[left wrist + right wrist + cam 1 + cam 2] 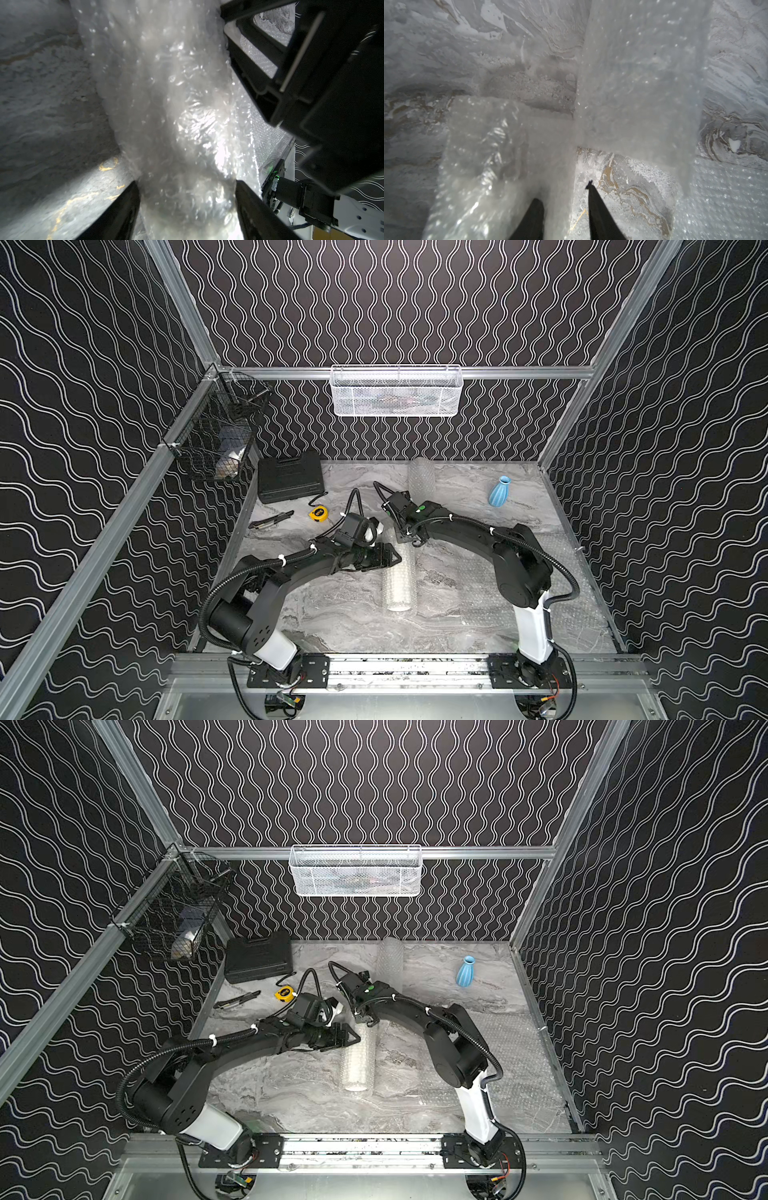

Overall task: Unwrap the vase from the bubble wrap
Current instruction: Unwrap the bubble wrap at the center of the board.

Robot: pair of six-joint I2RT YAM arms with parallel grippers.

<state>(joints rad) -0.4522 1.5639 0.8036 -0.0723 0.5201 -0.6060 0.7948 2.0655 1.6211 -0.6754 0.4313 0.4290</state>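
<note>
A long roll of bubble wrap [398, 583] [359, 1065] lies mid-table in both top views, and a pale vase [400, 600] shows dimly through its near end. My left gripper [392, 558] [186, 187] reaches in from the left and is shut across the wrapped bundle [182, 128], which fills the gap between the jaws. My right gripper [409, 538] [563, 195] is at the roll's far end, closing on a loose edge of the wrap [558, 166]. One finger [535, 209] shows blurred through the film. A flap [639, 83] spreads out beyond it.
A blue vase [498, 491] stands bare at the back right. An upright bubble-wrap roll [420, 479] stands at the back wall and a flat sheet [519, 593] lies under my right arm. Black case [290, 481], tape measure [318, 513] and knife [270, 520] lie back left.
</note>
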